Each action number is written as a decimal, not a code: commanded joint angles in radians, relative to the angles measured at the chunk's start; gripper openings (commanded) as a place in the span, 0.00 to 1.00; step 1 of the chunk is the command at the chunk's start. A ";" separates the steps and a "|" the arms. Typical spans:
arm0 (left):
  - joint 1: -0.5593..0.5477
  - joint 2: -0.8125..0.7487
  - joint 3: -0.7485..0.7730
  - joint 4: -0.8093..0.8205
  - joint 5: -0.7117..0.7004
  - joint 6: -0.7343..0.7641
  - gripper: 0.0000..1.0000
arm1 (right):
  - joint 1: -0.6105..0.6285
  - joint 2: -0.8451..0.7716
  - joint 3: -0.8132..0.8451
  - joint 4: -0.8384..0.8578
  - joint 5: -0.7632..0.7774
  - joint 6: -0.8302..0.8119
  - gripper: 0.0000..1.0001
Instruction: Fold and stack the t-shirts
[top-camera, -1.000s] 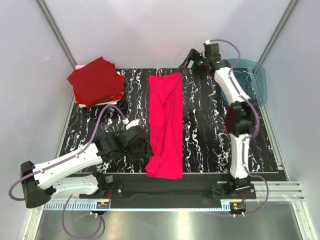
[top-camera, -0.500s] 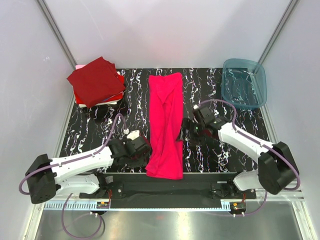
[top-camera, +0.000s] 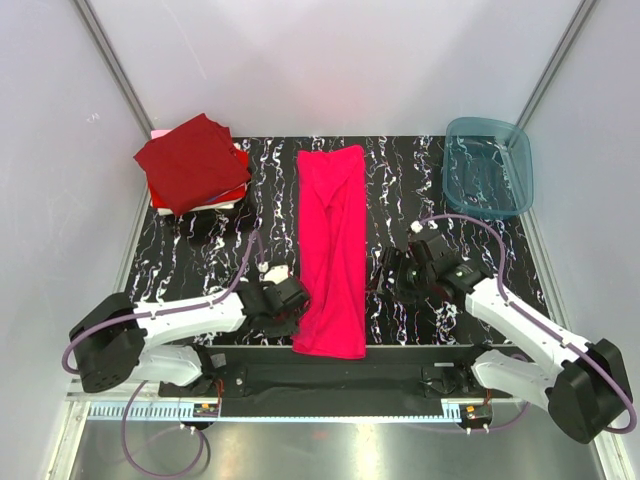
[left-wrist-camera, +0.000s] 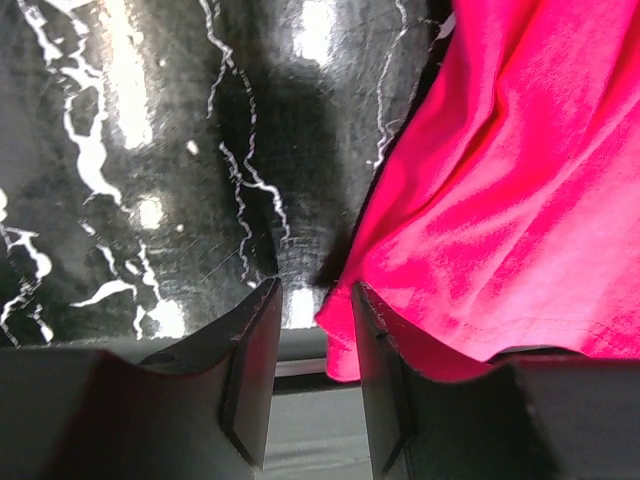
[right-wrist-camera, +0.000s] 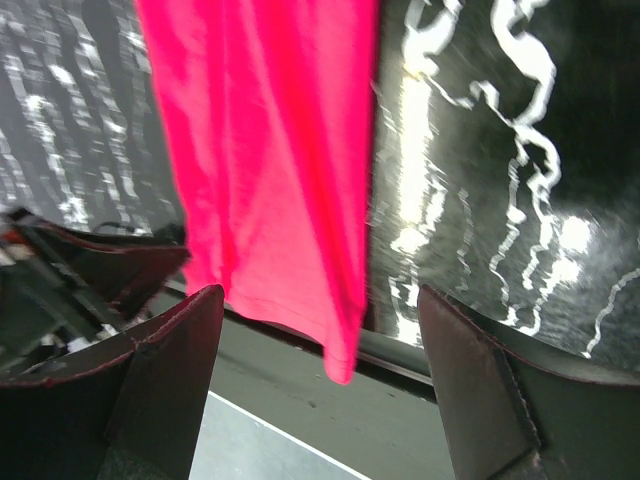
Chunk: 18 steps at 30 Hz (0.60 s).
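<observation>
On table (top-camera: 420, 190): magenta t-shirt (top-camera: 332, 250), long rumpled strip; left fingers (left-wrist-camera: 250, 370) narrowly parted, right fingers (right-wrist-camera: 170, 370) wide; empty.

Lower stacked t-shirts (top-camera: 241, 168) mostly hidden under maroon t-shirt (top-camera: 190, 162); right-wrist view blurred.

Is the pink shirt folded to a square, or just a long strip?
A long strip: the pink shirt runs far-to-near down the table, with no crosswise fold, its near end overhanging the front edge.

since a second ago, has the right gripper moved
Yes. The right gripper has come from the far edge beside the bin toward the near edge. It is now beside the pink shirt's lower half, on its right.
</observation>
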 joint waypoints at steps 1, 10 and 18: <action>0.004 0.013 0.001 0.061 -0.018 0.017 0.38 | -0.001 -0.020 -0.037 0.025 0.024 0.024 0.84; 0.009 -0.041 -0.073 0.168 0.091 -0.021 0.50 | -0.001 -0.024 -0.064 0.028 0.032 0.016 0.84; 0.012 -0.061 -0.113 0.208 0.105 -0.033 0.44 | -0.001 -0.033 -0.090 0.041 0.038 0.019 0.84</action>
